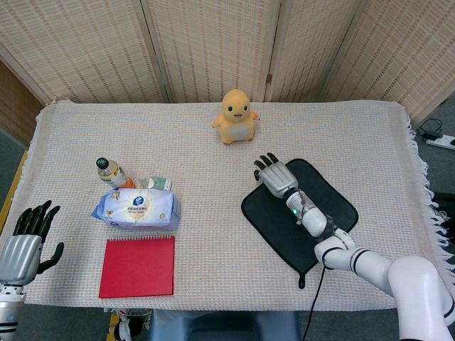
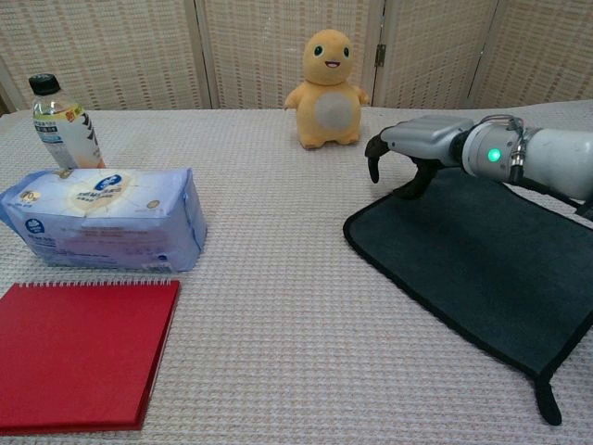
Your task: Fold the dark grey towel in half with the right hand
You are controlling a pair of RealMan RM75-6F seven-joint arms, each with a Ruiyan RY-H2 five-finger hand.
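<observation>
The dark grey towel lies flat on the right of the table, turned like a diamond, its hanging loop at the near corner. My right hand hovers palm down over the towel's far-left edge, fingers spread and curved downward, holding nothing. Whether the fingertips touch the cloth is unclear. My left hand waits open at the table's near-left edge, away from the towel; the chest view does not show it.
A yellow plush toy stands behind the towel. On the left sit a bottle, a pack of wipes and a red notebook. A woven cloth covers the table.
</observation>
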